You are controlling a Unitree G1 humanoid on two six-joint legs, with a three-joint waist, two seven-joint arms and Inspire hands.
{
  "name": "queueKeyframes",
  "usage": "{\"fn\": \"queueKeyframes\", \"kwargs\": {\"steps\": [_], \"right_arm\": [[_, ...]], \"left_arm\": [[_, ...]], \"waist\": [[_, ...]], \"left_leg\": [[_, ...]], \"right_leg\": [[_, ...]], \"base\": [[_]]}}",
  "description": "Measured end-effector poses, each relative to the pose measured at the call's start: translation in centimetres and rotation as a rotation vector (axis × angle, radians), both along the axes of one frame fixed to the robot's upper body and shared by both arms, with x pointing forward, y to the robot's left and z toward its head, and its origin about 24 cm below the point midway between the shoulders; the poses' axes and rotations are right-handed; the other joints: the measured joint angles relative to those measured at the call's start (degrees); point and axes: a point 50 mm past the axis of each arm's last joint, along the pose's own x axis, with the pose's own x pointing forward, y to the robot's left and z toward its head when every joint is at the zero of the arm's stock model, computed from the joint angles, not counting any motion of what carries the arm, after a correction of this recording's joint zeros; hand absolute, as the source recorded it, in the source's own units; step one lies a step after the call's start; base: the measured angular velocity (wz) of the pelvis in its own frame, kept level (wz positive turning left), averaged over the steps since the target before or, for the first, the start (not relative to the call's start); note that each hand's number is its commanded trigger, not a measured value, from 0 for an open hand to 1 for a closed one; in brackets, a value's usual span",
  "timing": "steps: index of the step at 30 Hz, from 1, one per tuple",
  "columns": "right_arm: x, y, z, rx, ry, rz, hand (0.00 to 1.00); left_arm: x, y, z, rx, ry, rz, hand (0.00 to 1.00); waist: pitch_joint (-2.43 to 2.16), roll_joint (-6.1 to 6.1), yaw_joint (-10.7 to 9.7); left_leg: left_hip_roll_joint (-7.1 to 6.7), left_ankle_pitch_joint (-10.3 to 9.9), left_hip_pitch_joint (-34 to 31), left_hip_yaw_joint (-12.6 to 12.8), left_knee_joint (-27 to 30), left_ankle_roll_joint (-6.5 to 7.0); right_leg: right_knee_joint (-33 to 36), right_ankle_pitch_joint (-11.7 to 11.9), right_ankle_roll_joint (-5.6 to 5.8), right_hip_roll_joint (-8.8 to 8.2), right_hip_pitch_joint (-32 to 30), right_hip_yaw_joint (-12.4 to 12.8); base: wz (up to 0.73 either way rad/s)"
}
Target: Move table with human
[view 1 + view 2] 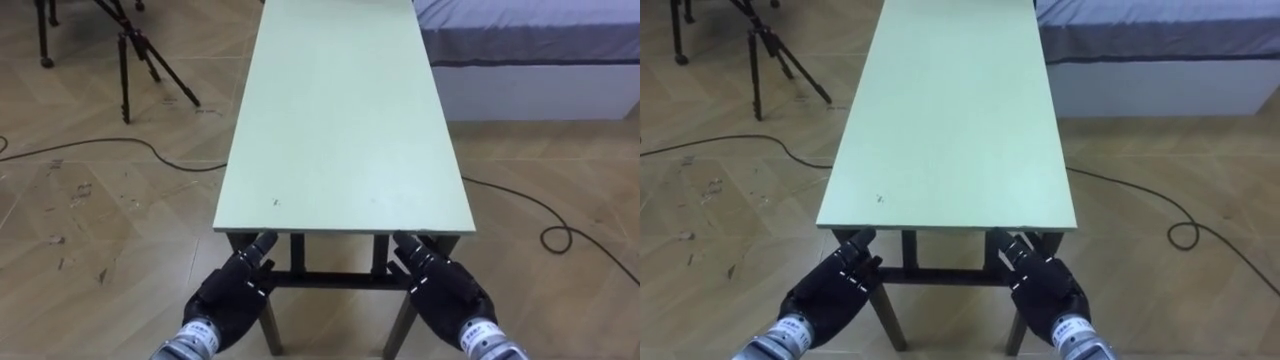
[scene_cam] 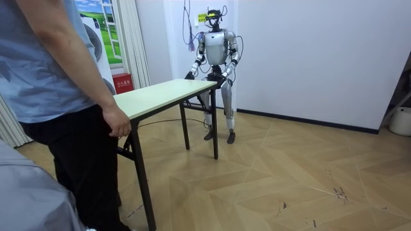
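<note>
A long pale green table (image 1: 340, 110) with dark legs stretches away from me. My left hand (image 1: 232, 292) reaches to its near edge at the left corner. My right hand (image 1: 448, 290) does the same at the right corner. Both hands' tips show at the tabletop's edge. In the room view I stand at the far end of the table (image 2: 160, 93), in front of a white wall. A person (image 2: 58, 96) stands at the near end with a hand (image 2: 118, 122) on the table's edge.
A black tripod (image 1: 140, 50) stands on the wooden floor to the table's left. A bed (image 1: 530, 40) lies to its right at the far end. Dark cables (image 1: 100, 150) cross the floor on both sides. A red box (image 2: 122, 82) sits by the curtain.
</note>
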Motion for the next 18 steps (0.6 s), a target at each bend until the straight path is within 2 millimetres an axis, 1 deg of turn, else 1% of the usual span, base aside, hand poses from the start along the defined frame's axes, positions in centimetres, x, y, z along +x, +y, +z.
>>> {"fn": "queueKeyframes", "kwargs": {"steps": [5, 8, 11, 13, 15, 16, 18], "right_arm": [[0.3, 0.2, 0.5, 0.023, -0.021, -0.007, 0.00], [0.9, 0.5, 1.5, 0.036, -0.063, -0.001, 0.00], [0.9, 0.6, 1.5, 0.044, -0.063, -0.006, 0.00], [1.0, 0.7, 1.5, 0.058, -0.067, -0.023, 0.00], [1.1, 0.8, 1.8, 0.070, -0.077, -0.034, 0.00], [1.2, 0.9, 1.8, 0.072, -0.081, -0.033, 0.00], [1.3, 1.0, 2.0, 0.075, -0.084, -0.036, 0.00]], "left_arm": [[0.3, 0.0, 0.4, 0.004, 0.002, 0.003, 0.00], [0.8, -0.2, 1.4, -0.003, -0.043, -0.005, 0.00], [1.3, -0.5, 2.3, -0.013, -0.088, -0.019, 0.00], [1.4, -0.6, 2.5, -0.018, -0.098, -0.024, 0.00], [1.6, -0.8, 3.3, -0.013, -0.107, -0.032, 0.00], [1.7, -0.7, 3.4, -0.011, -0.108, -0.030, 0.00], [1.8, -0.8, 3.8, -0.002, -0.104, -0.024, 0.00]], "waist": [[-0.02, -0.02, 0.0], [0.00, 0.01, 0.0], [0.07, 0.16, -0.2], [0.13, 0.27, -0.1], [0.17, 0.33, -0.1], [0.17, 0.33, -0.1], [0.23, 0.41, -0.1]], "left_leg": [[0.00, 0.0, 0.1, 0.0, 0.0, 0.00], [0.01, 0.0, 0.0, 0.0, 0.0, 0.00], [0.01, 0.0, -0.1, -0.1, 0.0, 0.00], [0.03, 0.0, -0.1, -0.5, 0.0, 0.00], [0.08, 0.0, -0.6, -0.6, 0.0, 0.00], [0.09, 0.0, -0.9, -0.8, 0.0, 0.00], [0.09, 0.0, -1.2, -1.6, 0.0, 0.00]], "right_leg": [[0.0, 0.1, -0.05, 0.06, 0.0, 0.3], [-0.1, 0.1, -0.07, 0.08, -0.1, 0.3], [-0.1, 0.1, -0.09, 0.08, -0.1, 0.3], [0.0, 0.1, -0.13, 0.07, -0.1, 0.3], [0.1, 0.3, -0.22, 0.09, -0.8, 0.2], [0.1, 0.4, -0.24, 0.20, -1.0, 0.2], [-0.1, 0.7, -0.28, 0.35, -1.2, 0.1]], "base": [[-0.01], [0.00], [0.00], [0.00], [0.00], [0.00], [0.00]]}}
